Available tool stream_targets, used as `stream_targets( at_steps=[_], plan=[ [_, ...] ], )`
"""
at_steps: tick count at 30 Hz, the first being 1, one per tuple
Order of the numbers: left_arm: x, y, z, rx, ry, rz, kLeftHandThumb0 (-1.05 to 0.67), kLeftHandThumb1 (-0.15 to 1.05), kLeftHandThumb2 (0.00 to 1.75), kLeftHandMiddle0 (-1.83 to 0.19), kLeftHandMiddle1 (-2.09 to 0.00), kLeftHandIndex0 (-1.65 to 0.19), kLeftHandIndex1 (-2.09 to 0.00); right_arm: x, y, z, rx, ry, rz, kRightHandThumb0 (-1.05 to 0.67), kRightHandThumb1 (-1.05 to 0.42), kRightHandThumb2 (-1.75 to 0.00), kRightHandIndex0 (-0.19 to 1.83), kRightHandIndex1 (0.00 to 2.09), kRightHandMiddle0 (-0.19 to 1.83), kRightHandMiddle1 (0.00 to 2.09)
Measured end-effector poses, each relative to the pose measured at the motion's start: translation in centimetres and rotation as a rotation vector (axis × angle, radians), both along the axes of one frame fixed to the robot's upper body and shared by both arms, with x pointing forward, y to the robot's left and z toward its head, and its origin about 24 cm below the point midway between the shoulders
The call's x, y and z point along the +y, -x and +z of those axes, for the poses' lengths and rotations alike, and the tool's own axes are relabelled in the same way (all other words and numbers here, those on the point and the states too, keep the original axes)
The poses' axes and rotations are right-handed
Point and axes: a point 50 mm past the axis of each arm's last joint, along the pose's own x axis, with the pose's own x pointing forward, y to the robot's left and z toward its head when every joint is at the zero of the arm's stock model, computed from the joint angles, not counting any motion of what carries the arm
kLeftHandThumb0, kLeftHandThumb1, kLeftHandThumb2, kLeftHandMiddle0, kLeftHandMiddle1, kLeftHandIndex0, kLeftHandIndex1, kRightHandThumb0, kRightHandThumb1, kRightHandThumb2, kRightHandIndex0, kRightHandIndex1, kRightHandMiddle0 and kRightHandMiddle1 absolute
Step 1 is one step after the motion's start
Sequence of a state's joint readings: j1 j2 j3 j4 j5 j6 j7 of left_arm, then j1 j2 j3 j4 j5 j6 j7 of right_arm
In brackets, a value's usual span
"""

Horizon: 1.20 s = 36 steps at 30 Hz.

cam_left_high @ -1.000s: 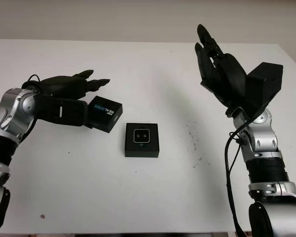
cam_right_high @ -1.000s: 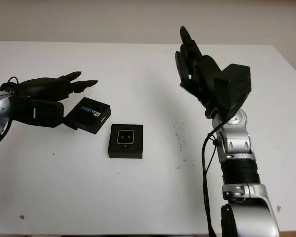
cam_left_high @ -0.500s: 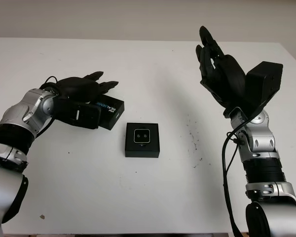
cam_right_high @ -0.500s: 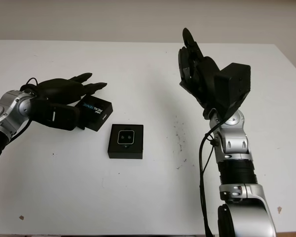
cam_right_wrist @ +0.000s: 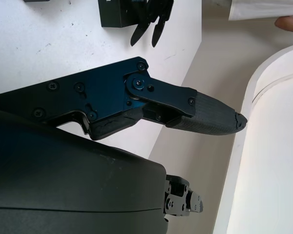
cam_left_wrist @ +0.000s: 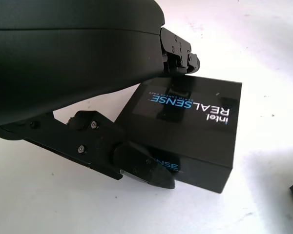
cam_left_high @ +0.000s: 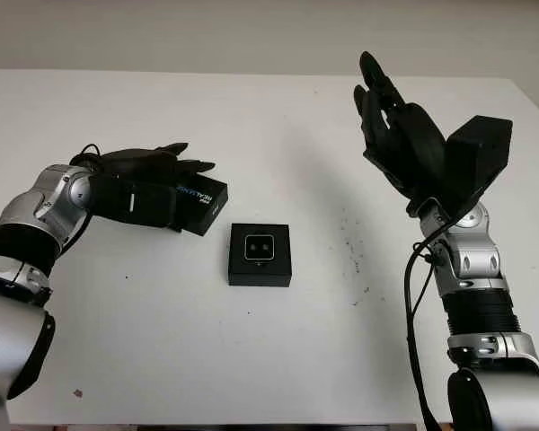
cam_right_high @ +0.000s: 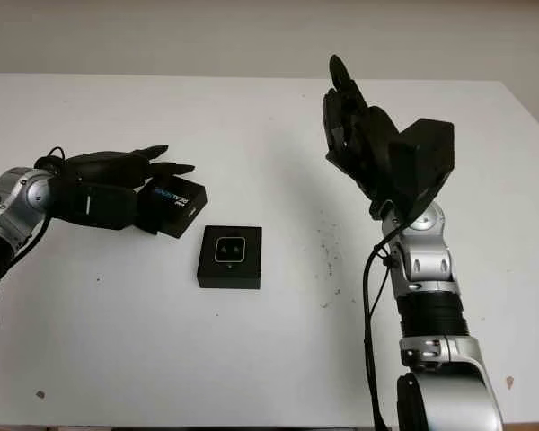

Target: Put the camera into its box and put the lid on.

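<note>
The left hand (cam_left_high: 153,171) is lying low over the white worktop (cam_left_high: 278,359), closing around the lid (cam_left_wrist: 185,126), a flat black piece printed with "intel REALSENSE" in white and blue. In the left wrist view, its upper fingers (cam_left_wrist: 178,48) are reaching past the lid's far edge, while the thumb (cam_left_wrist: 144,168) is beside the lid's near side wall, so the hand is still open around the lid. The lid is sitting on the worktop beneath the palm, slightly turned, with its free corner sticking out past the fingertips. Just beyond those fingertips, and a little nearer the robot, the box (cam_left_high: 260,255) is sitting apart from the lid, open on top, with the camera (cam_left_high: 259,247) lying in its recess, two lenses facing up. The right hand (cam_left_high: 395,135) is hanging well above the worktop, far to the other side of the box from the left hand, open and holding nothing, its fingers pointing up and away from the robot. Small dark specks (cam_left_high: 352,256) are showing on the worktop between the box and the right arm.
</note>
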<state>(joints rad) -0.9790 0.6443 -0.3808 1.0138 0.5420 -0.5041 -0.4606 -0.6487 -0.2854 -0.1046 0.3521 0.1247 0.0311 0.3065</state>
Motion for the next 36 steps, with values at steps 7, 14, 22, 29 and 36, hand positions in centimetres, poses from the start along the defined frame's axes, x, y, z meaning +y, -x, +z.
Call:
stream_targets(
  at_steps=[7, 14, 22, 29, 36],
  plan=[
    [0.1, 0.1, -0.3, -0.001, 0.055, 0.005, -0.12, 0.98, 0.06, -0.35, -1.07, -0.37, -0.89, 0.0, 0.0, -0.1, 0.002, 0.003, -0.001, -0.73, -1.05, -0.68, -0.14, 0.05, -0.14, 0.03],
    [0.1, 0.2, -0.5, -0.008, 0.053, 0.001, -0.11, 1.0, 0.06, -0.46, -1.06, -0.41, -1.04, -0.1, 0.1, -0.3, 0.007, 0.008, -0.002, -0.73, -1.05, -0.67, -0.13, 0.05, -0.13, 0.03],
    [0.3, 0.5, -0.6, -0.014, 0.061, 0.021, -0.1, 0.99, 0.05, -0.46, -1.03, -0.38, -1.08, 0.1, 0.0, -0.4, 0.007, 0.044, -0.032, -0.74, -1.05, -0.63, -0.08, 0.08, -0.08, 0.06],
    [0.9, 0.8, -0.5, -0.021, 0.229, 0.118, -0.08, 0.96, 0.05, -0.41, -1.19, -0.36, -1.22, 0.3, 0.0, -0.5, 0.009, 0.042, -0.04, -0.72, -1.05, -0.63, -0.07, 0.08, -0.07, 0.07],
    [0.3, 1.2, 1.9, -0.091, 0.366, 0.216, -0.1, 0.96, 0.05, -0.43, -1.26, -0.33, -1.29, 0.5, 0.0, -0.6, 0.011, 0.038, -0.029, -0.72, -1.05, -0.63, -0.09, 0.07, -0.08, 0.07]
  ],
)
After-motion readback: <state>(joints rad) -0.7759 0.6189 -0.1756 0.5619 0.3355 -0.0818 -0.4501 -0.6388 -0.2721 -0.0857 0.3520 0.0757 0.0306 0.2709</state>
